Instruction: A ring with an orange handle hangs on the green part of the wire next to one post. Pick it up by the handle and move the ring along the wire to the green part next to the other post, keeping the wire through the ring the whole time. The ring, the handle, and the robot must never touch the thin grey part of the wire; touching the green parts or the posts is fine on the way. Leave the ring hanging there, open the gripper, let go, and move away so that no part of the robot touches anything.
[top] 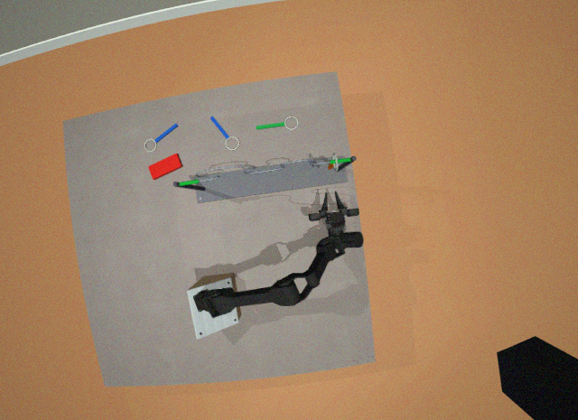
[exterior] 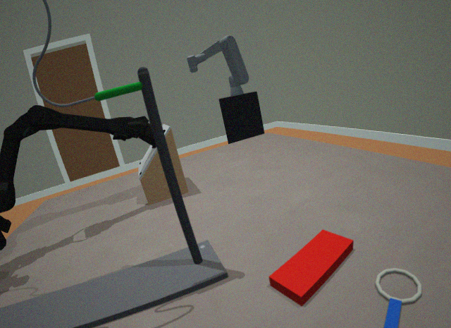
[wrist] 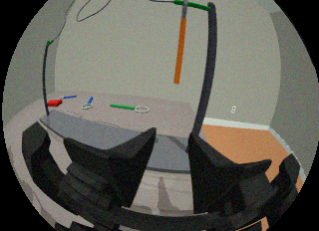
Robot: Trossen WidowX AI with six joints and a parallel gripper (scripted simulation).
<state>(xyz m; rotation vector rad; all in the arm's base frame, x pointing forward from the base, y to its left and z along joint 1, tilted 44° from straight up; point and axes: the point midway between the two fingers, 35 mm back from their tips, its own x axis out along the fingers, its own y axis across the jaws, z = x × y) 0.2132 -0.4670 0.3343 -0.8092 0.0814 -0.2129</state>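
Observation:
The ring (top: 335, 162) (wrist: 184, 10) hangs on the green part near the right post (top: 353, 159) (wrist: 209, 67). Its orange handle (top: 330, 166) (wrist: 179, 52) points down and leans slightly in the wrist view. My gripper (top: 330, 192) (wrist: 172, 134) is open and empty. It stands on the arm's side of the wire, with its fingertips towards the handle and apart from it. The other green part (top: 189, 182) (exterior: 118, 91) is bare beside the left post (top: 175, 184) (exterior: 167, 160) (wrist: 45, 82). The thin grey wire (exterior: 34, 77) curves between the green parts. The exterior view does not show the ring.
The grey base plate (top: 270, 182) (exterior: 109, 288) (wrist: 120, 133) lies under the wire. Behind it lie a red block (top: 165, 166) (exterior: 313, 264) (wrist: 54, 103), two blue-handled rings and a green-handled ring (top: 270, 126) (wrist: 123, 107). My arm's base stands on a pale box (top: 200, 324).

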